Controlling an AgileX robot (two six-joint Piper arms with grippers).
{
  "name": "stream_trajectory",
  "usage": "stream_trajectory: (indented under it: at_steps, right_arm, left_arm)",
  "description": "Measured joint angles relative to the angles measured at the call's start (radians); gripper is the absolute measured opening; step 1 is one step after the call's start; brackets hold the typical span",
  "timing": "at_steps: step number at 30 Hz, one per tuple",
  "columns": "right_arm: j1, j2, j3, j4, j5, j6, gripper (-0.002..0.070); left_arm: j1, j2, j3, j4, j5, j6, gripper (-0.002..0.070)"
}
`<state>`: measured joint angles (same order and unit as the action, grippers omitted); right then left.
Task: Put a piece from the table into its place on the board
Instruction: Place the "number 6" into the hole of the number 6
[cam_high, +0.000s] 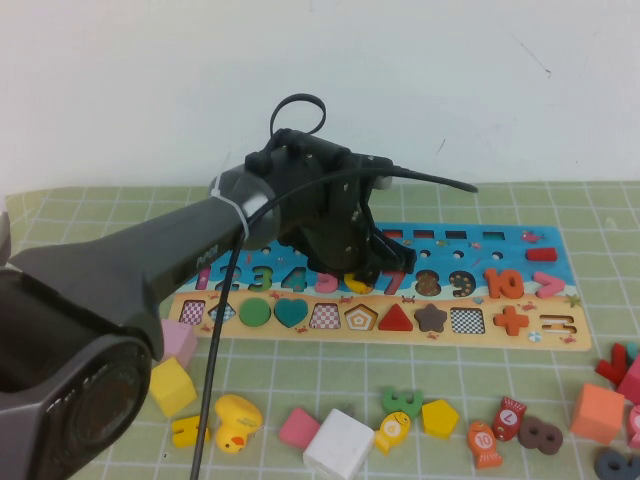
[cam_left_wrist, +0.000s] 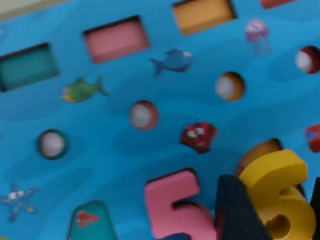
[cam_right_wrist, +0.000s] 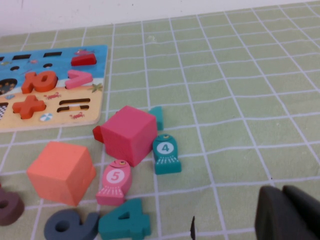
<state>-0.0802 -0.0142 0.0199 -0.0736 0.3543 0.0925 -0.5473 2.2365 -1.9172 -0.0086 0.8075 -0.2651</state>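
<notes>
left arm housing fills the near-left of the high view, reaching out over the board. left pincer is down on the number row, betw. the 4 and the 7. its fingers are closed on the yellow 6; one dark fingertip presses the 6's side next to the pink 5. the 6 sits tilted over its cutout, not flush; a strip of the brown recess shows behind it. the 5 is seated just beside it.

board layout: blue top zone w/ rectangular slots and round holes, number row below, shape row at the near edge on a tan strip. orange 10, pink > and orange plus are seated at the board's right end.

right pincer is off the board, well above the bench on the right side; fingers appear closed together, holding nothing. near it: pink cube, orange cube, fish 5, fish 4, teal 4.

loose pcs along the bench's near edge: yellow cube, yellow duck, white cube.
</notes>
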Motion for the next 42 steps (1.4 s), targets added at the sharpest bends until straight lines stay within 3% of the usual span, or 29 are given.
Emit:
stream_trajectory:
  at_steps: [42]
  right_arm:
    - [0.0,0.0,0.0,0.0,0.0,0.0,-0.0003]
  left_arm:
    - [0.0,0.016,-0.011,-0.002,-0.003,-0.06,0.0262]
